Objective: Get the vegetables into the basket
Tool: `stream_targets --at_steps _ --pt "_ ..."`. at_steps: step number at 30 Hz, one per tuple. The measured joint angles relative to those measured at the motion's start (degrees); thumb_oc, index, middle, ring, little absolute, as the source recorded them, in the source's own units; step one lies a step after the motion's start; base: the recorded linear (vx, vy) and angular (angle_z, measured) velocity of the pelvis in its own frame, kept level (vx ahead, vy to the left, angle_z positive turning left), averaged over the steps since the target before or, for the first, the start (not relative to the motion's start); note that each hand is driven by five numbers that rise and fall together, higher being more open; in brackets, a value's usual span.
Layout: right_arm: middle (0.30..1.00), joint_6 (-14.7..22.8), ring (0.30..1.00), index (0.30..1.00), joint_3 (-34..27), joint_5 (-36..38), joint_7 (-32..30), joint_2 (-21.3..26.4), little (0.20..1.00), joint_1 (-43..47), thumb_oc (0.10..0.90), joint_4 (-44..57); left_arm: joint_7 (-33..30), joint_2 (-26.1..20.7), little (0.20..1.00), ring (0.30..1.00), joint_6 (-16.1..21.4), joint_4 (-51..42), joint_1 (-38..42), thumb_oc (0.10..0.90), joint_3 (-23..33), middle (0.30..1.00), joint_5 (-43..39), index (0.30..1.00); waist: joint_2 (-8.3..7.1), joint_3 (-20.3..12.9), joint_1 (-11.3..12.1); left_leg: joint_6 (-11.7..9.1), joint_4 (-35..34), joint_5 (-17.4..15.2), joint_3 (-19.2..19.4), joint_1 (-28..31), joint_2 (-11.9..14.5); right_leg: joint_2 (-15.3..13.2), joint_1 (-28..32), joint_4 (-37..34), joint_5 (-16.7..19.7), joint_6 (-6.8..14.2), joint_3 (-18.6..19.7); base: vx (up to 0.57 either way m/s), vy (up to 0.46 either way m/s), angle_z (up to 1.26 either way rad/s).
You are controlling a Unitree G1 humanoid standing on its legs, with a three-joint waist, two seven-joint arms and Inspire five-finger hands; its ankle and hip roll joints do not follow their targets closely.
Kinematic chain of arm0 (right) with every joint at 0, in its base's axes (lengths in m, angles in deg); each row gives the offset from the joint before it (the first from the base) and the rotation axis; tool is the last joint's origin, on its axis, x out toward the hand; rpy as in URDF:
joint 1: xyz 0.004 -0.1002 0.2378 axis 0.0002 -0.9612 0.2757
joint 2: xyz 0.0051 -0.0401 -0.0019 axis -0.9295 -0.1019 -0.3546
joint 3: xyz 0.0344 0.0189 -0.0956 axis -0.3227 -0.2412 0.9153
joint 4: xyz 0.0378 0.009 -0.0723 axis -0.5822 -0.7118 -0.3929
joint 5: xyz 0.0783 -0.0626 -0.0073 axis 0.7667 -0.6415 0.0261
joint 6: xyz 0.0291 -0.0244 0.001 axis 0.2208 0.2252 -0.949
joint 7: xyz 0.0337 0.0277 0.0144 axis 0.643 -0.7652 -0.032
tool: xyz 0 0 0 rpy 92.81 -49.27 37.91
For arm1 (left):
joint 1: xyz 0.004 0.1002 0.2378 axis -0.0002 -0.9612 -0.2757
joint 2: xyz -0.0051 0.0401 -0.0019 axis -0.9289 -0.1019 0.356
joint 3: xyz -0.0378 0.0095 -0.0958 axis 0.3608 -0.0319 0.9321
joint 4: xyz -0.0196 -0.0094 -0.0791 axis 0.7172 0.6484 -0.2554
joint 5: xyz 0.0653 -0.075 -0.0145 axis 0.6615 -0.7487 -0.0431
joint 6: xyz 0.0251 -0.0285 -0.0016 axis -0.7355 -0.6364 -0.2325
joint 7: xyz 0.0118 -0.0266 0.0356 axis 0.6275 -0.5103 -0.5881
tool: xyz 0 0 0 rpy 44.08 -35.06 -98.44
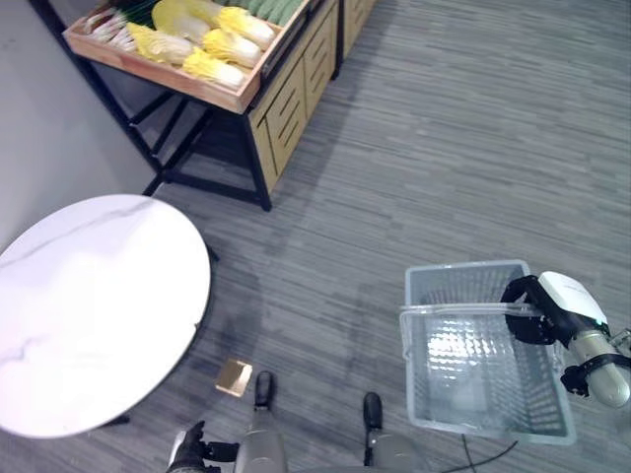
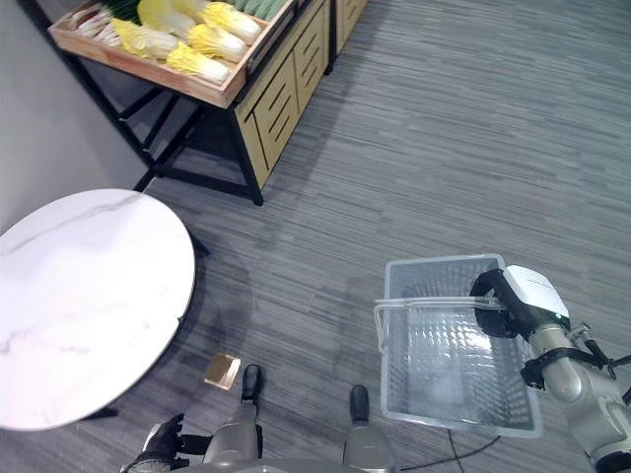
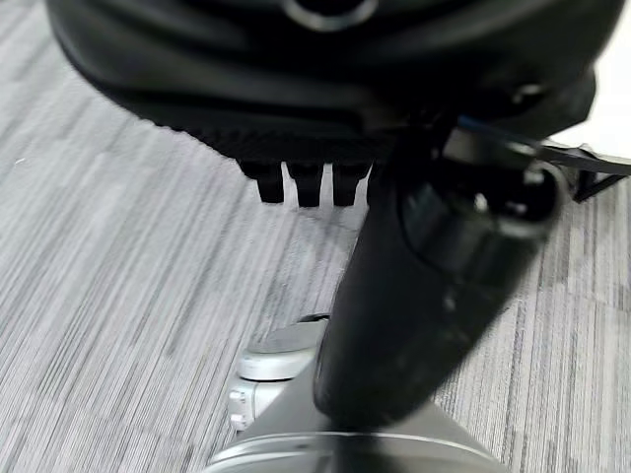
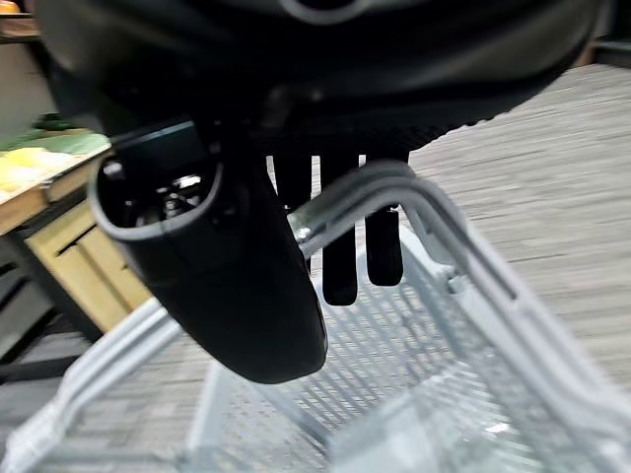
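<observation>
Yellow-white cabbages (image 1: 212,39) lie in a wooden crate (image 1: 187,87) on a black stand at the far left, with green vegetables (image 1: 271,8) behind them. A pale grey plastic basket (image 1: 463,268) hangs low at the right, nothing visible inside it. My right hand (image 1: 537,310) is shut on the basket's handles (image 4: 424,197), fingers (image 4: 340,246) hooked behind them and the thumb in front. Down at the lower left my left hand (image 1: 187,453) hangs relaxed and holds nothing; its fingertips (image 3: 306,182) point at the floor.
A round white marble table (image 1: 89,305) stands at the left, close by. A wooden cabinet with drawers (image 1: 291,94) sits beside the crate stand. A small tan square (image 1: 234,376) lies on the grey striped floor near the table's foot.
</observation>
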Motion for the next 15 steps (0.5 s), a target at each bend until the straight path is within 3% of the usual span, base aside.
stream_targets --at_steps 2,4,7,11,15 --pt "0.3 0.3 0.3 0.3 -0.4 -0.07 -0.03 -1.2 0.3 -2.47 0.4 1.04 0.15 -1.86 1.0 1.0 0.35 -0.06 0.82 0.9 -1.47 1.0 0.23 1.0 -2.71 0.99 -1.59 2.65 0.95 0.6 2.97 0.92 -3.32 -3.77 0.29 0.54 0.68 0.77 0.0 0.12 0.248 -0.49" --pt "0.3 0.05 0.3 0.3 -0.29 -0.08 -0.01 -4.09 0.3 -2.35 0.4 0.62 0.68 -2.67 1.0 1.0 0.01 0.08 2.17 0.9 -2.96 1.0 0.3 1.0 -3.63 1.34 -2.06 4.57 1.13 -0.05 5.45 1.78 -5.1 -5.49 -1.1 2.21 2.17 0.99 -0.55 0.06 0.267 -0.5" --pt "0.3 0.04 0.3 0.3 2.14 -0.11 -0.3 -7.6 0.3 1.86 0.4 -1.98 0.96 -3.36 1.0 1.0 0.17 -0.02 3.0 0.9 -5.14 1.0 0.66 1.0 -3.63 1.29 -1.92 6.81 2.64 -2.41 11.18 2.89 -6.3 -6.93 -2.96 2.25 6.2 1.25 0.71 0.02 0.195 -0.89" --pt "0.3 -0.13 0.3 0.3 6.36 -0.12 -1.23 -10.46 0.3 8.77 0.4 -10.25 1.13 -4.53 1.0 1.0 1.26 -0.2 3.94 0.9 -5.71 1.0 2.13 1.0 -3.88 1.12 -0.62 7.88 1.92 -3.79 15.62 4.96 -7.13 -7.32 -4.61 3.05 8.79 2.3 -2.8 0.01 0.127 -0.62" --pt "0.3 -0.05 0.3 0.3 8.11 -0.46 -2.23 -11.2 0.3 10.46 0.4 -15.65 1.03 -5.14 1.0 1.0 1.44 -0.22 3.51 0.9 -5.08 1.0 3.12 1.0 -4.05 0.95 1.48 7.92 0.2 -3.9 18.19 7.76 -6.96 -6.94 -3.89 2.77 9.2 2.62 -10.15 0.03 0.044 -0.33"
